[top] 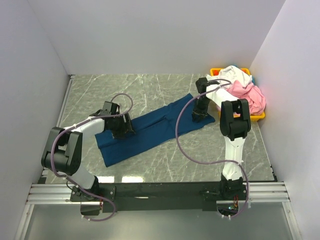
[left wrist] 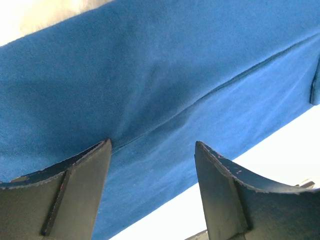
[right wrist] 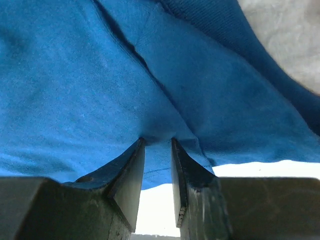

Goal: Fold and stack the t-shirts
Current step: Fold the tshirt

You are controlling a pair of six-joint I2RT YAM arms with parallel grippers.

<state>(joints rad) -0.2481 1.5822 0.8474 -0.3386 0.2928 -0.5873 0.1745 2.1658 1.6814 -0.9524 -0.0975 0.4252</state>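
Across the middle of the grey marble table [top: 145, 90], the navy blue t-shirt [top: 150, 131] lies folded into a long strip, its long axis running from lower left to upper right. On its left part, the left gripper [top: 120, 129] rests tips-down with fingers [left wrist: 95, 155] spread wide. At the strip's upper right end, the right gripper [top: 201, 115] has fingers [right wrist: 132, 160] nearly together, not yet pinching the cloth. At far right, the white t-shirt [top: 232, 77] and pink t-shirt [top: 252, 97] sit heaped in a yellow bin [top: 215, 71].
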